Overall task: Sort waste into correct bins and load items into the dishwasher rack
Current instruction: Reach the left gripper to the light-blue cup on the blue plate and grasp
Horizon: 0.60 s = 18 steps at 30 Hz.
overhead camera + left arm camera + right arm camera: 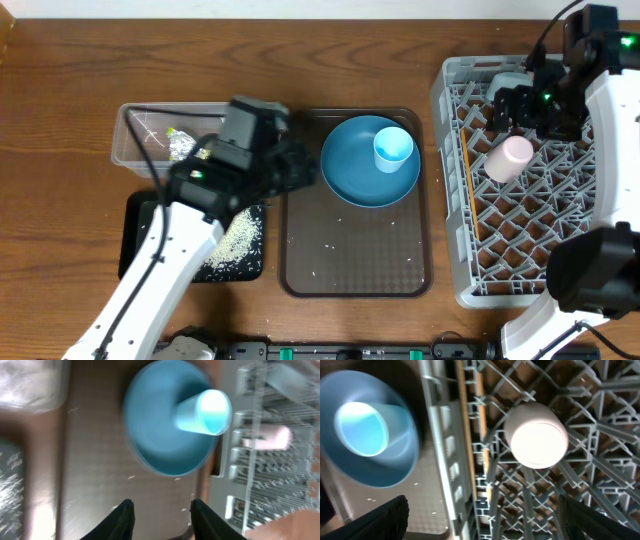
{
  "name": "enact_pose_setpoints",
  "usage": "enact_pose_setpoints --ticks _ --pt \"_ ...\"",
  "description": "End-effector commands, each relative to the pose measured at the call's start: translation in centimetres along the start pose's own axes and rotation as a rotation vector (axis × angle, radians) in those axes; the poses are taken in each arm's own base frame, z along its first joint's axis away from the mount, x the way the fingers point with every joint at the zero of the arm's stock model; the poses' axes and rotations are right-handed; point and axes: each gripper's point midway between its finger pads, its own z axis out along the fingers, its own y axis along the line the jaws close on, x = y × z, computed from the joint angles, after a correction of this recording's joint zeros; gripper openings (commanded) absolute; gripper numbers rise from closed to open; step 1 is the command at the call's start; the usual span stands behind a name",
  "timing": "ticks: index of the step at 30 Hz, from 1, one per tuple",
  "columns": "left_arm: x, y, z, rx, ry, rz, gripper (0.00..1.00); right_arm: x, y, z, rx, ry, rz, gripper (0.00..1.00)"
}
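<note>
Beneath the wide-spread right gripper (482,517) lies the pale pink cup (536,435); ahead of the left gripper (161,517), jaws parted and empty, the light blue cup (205,412).

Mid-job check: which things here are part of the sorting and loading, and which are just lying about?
Part of the job: dark blue plate, light blue cup, pink cup, chopsticks, grey rack, clear tub, black tray, rice grains, foil wrapper.
Lying about: brown serving tray.

Overhead top-down, both wrists close, sharing plate (350,178)
</note>
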Motion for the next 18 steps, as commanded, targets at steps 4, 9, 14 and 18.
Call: enact_pose_setpoints --ticks 4,9,14,18 --pt "0.0 -4.5 4.1 0.000 -0.094 0.150 0.56 0.5 1.8 -3.0 -0.049 -0.067 -0.057 0.94" --pt "0.1 -5.8 9.1 -0.024 -0.132 0.204 0.59 1.3 1.8 -3.0 -0.050 -0.038 -0.051 0.93" --pt "0.3 -4.6 14.4 -0.066 -0.118 0.182 0.60 1.3 1.7 -2.9 -0.050 -0.036 -0.050 0.92" --pt "0.5 -3.8 17.1 -0.077 -0.107 0.163 0.60 1.4 1.8 -2.9 -0.050 -0.030 -0.050 0.92"
